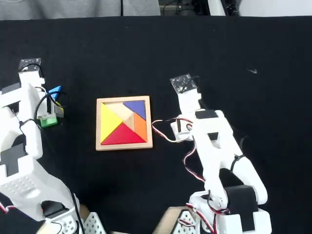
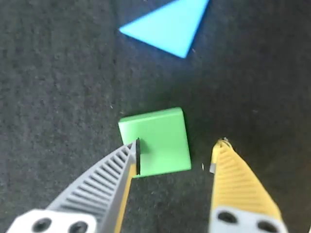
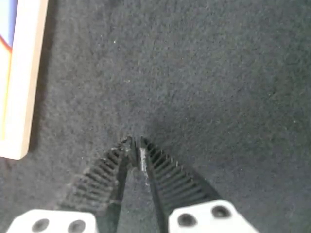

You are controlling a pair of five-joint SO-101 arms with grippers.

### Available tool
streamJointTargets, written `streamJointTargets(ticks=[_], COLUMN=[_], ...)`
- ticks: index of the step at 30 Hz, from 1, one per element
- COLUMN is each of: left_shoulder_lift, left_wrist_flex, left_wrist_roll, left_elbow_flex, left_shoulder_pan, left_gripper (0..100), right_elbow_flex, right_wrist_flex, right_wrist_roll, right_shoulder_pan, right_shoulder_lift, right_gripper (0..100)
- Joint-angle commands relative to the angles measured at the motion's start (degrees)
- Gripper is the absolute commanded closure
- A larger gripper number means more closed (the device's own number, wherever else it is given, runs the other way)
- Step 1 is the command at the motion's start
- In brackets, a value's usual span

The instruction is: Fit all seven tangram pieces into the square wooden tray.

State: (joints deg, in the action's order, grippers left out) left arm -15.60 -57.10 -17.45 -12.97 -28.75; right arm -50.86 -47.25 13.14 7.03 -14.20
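Left gripper is spread wide and low over the green square, one fingertip above the square's edge, the other over the black cloth just beside it, nothing gripped. Light-blue triangle lies just beyond, farther off. Both lie left of the wooden tray, apart from it. Inside the tray: yellow piece, red piece, orange piece, dark-blue piece. Right gripper is pinched together on nothing, down at the cloth just right of the tray.
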Motion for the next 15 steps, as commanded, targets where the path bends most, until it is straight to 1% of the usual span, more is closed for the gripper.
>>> streamJointTargets(ticks=[1, 5, 15], left_shoulder_lift=[0.4, 0.4, 0.9], left_wrist_flex=[1.9, 1.4, 0.8], left_wrist_roll=[3.0, 4.7, 5.1], left_elbow_flex=[0.6, 0.5, -2.0], left_shoulder_pan=[0.0, -0.9, -2.0], left_gripper=[75, 75, 75], right_elbow_flex=[2.8, 2.8, 2.8], right_wrist_flex=[-0.3, -0.3, -0.3], right_wrist_roll=[0.1, 0.1, 0.1], right_shoulder_pan=[0.9, 0.9, 1.0], right_shoulder_lift=[-0.3, -0.3, -0.3], right_gripper=[98.7, 98.7, 98.7])
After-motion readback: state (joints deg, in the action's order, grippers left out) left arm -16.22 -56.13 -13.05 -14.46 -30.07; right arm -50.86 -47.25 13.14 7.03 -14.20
